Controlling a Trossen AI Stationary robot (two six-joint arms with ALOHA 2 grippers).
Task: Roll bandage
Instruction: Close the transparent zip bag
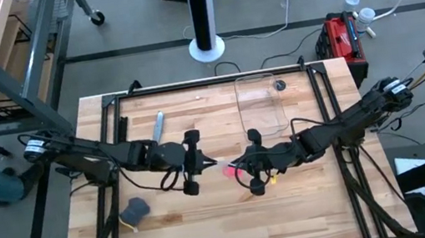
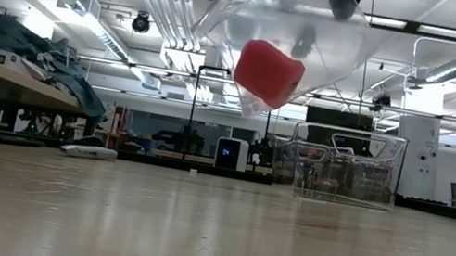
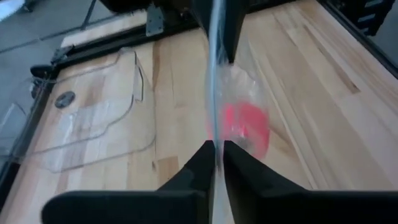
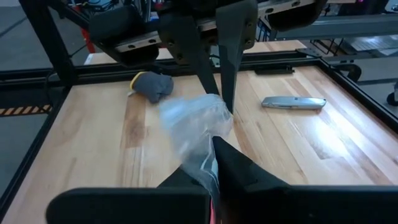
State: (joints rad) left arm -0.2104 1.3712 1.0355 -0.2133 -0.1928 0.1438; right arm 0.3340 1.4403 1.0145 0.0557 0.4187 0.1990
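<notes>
Above the wooden counter (image 1: 210,212), mid-air, we see the compact pink-red fabric bandage roll (image 2: 268,73) inside a clear crinkled plastic bag (image 2: 319,40). Left gripper (image 3: 217,149) & right gripper (image 4: 214,149) each have jaws pinching the bag's edge. Risk: thin film slips out, roll drops w/ bag.

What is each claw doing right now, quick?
Left claw: closed on the clear plastic bag.
Right claw: closed on the same bag; the rolled pink bandage sits inside.

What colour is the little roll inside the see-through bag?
Bright pink-red. The bandage shows best in the low view, hanging inside the clear plastic bag.
</notes>
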